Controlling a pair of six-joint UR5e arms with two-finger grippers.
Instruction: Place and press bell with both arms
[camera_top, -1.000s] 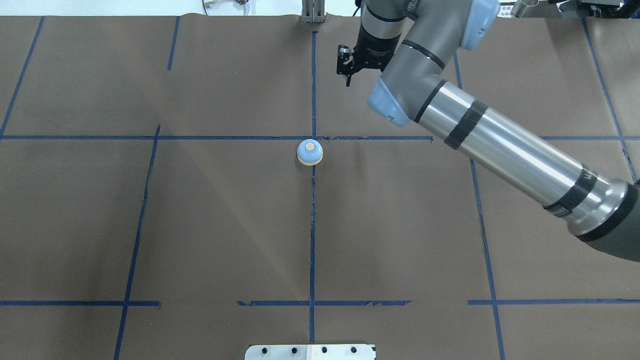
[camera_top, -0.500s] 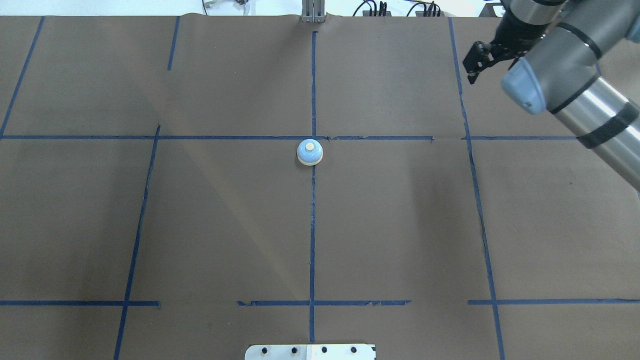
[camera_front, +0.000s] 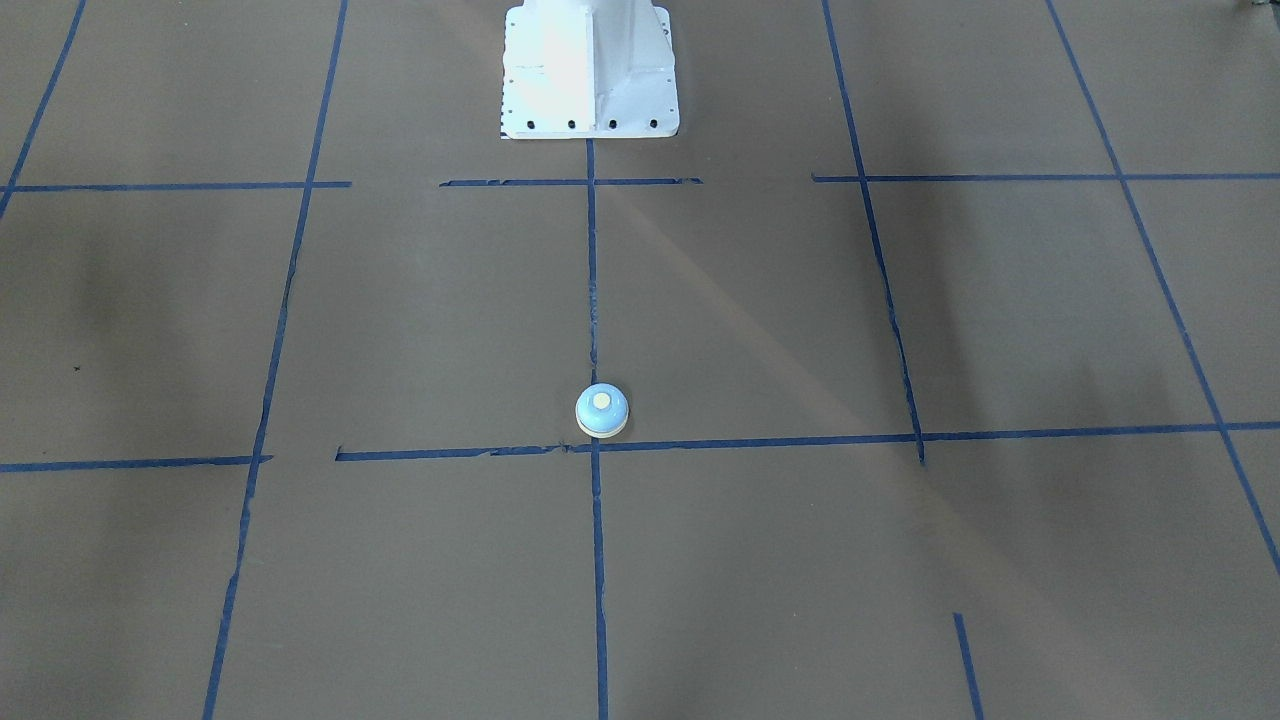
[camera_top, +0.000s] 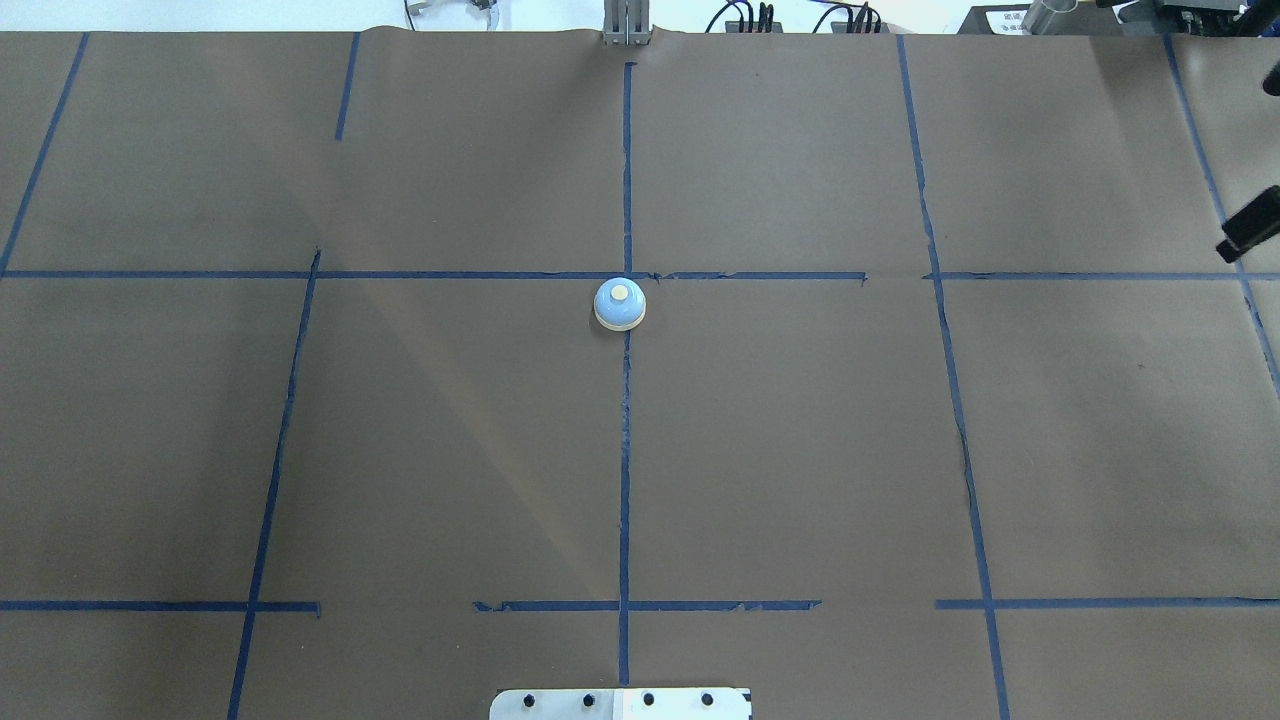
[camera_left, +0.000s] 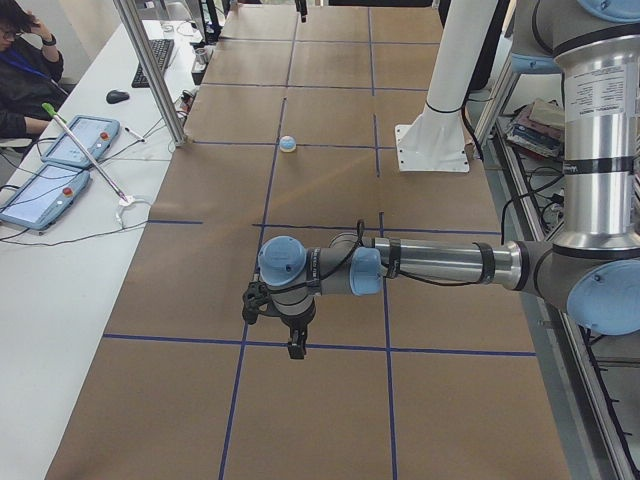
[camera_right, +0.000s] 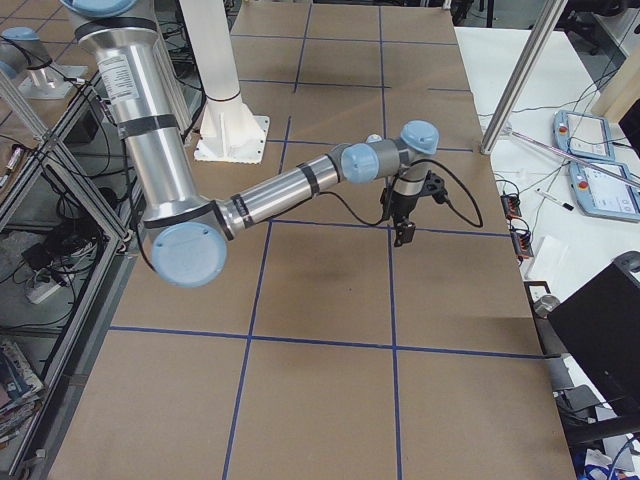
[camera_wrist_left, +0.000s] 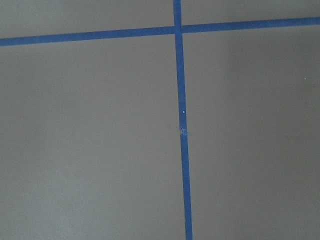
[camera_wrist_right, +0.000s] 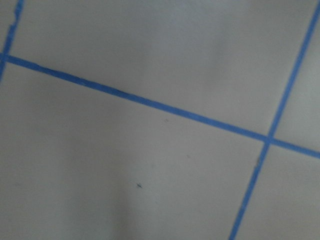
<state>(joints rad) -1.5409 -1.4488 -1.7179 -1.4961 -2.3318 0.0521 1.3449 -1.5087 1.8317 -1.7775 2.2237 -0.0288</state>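
Observation:
The light-blue bell (camera_top: 620, 304) with its cream button stands alone at the middle of the brown table, by a blue tape crossing. It also shows in the front-facing view (camera_front: 602, 410) and far off in the left view (camera_left: 287, 144). Nothing touches it. The left gripper (camera_left: 295, 350) hangs over the table's left end, far from the bell; I cannot tell if it is open or shut. The right gripper (camera_right: 402, 236) hangs over the right end, also far away. Only a black tip of it (camera_top: 1250, 235) shows overhead, and its state cannot be told.
The white bolted pedestal (camera_front: 590, 70) stands at the robot's side of the table (camera_top: 800, 450). A side table with tablets (camera_left: 60, 165) and a seated person lies beyond the far edge. Metal posts (camera_left: 150, 70) stand at that edge. Blue tape lines grid the brown cover.
The right arm has swung from near the table's far centre out to the right, leaving the overhead view except a black tip. The bell has not moved.

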